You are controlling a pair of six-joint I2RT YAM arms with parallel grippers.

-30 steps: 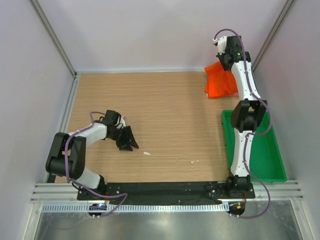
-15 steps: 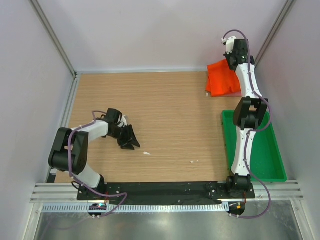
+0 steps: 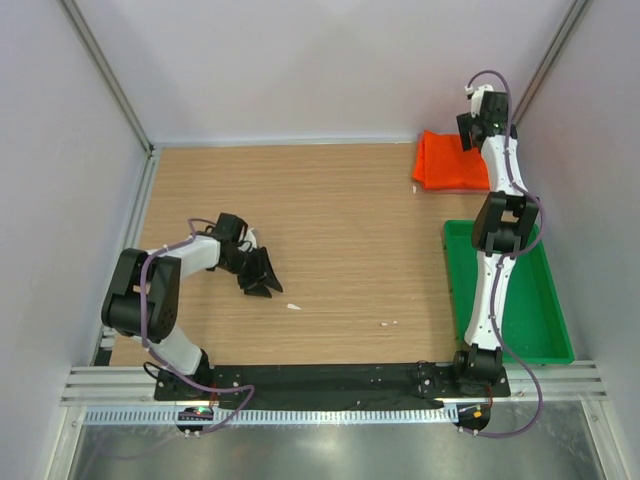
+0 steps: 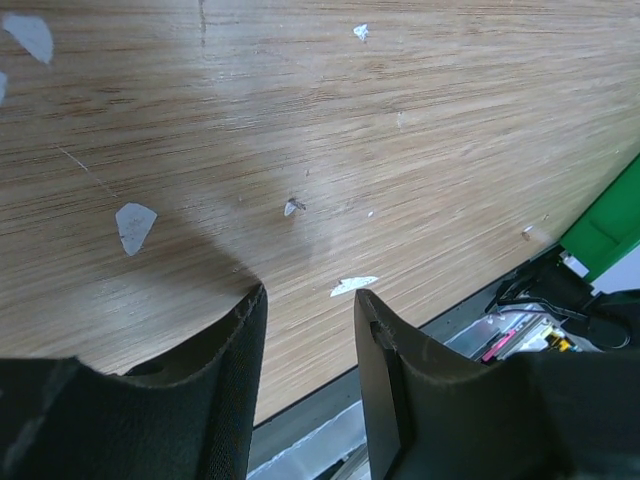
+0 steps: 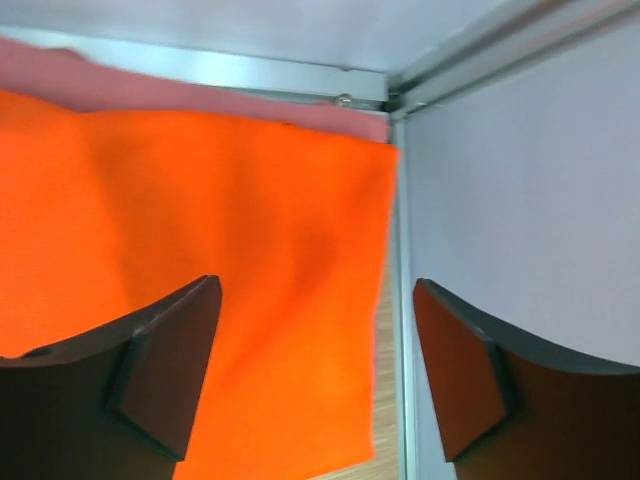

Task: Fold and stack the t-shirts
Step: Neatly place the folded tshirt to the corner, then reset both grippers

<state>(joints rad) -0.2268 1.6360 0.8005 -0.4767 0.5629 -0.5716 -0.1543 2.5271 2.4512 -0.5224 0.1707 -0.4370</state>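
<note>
While the orange t-shirt (image 5: pixel 200 200) lies flat in the table's (image 3: pixel 330 220) far right corner on the pink-red t-shirt (image 5: pixel 150 92) | right gripper (image 5: pixel 315 290) above it, jaws wide apart, empty | left gripper (image 4: pixel 310 295) low over the table, jaws partly apart, empty

Wood-grain tabletop (image 3: pixel 340 230), small white flecks (image 4: pixel 135 225) scattered ahead of the left fingers (image 4: pixel 215 400). Pale lilac walls (image 3: pixel 300 60) on three sides. Aluminium rail (image 5: pixel 280 72) along the wall foot, just beyond the right fingers (image 5: pixel 160 370). Light even, diffuse.

orange t-shirt (image 3: pixel 452 163), folded — atop pink t-shirt (image 5: pixel 200 97)
</note>
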